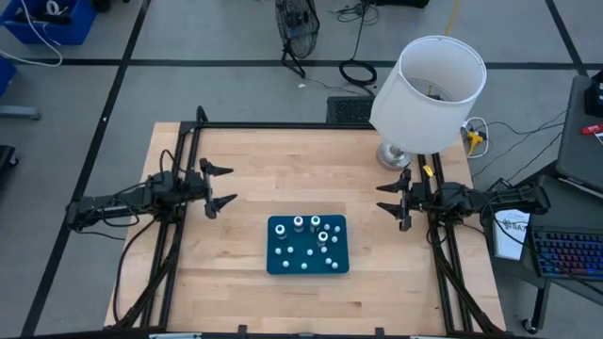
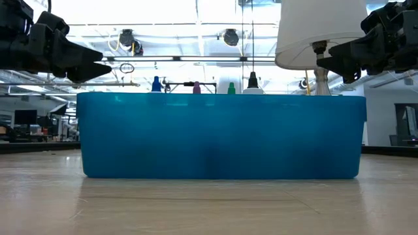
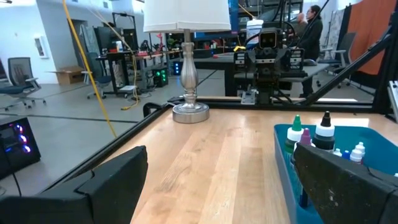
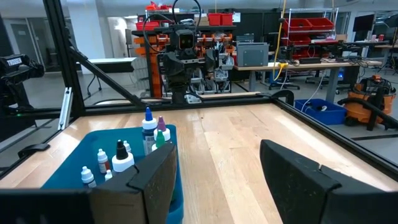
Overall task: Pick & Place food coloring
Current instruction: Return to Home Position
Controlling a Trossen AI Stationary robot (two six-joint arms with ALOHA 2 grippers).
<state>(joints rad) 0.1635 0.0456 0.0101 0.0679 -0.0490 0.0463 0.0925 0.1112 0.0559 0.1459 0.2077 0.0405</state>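
Note:
The food coloring bottles stand upright in the far half of a blue tray at the table's middle. Their blue, purple, green and black tips show above the tray's rim in the low view. The left wrist view and the right wrist view show them with whitish caps, beside several smaller white dropper bottles. My left gripper hovers open left of the tray. My right gripper hovers open to its right. Both are above the table, as the low view shows.
A lamp with a white shade stands on its silver base at the table's far right corner, close behind my right gripper. Black frame rails run along the far and side edges. Bare wood lies around the tray.

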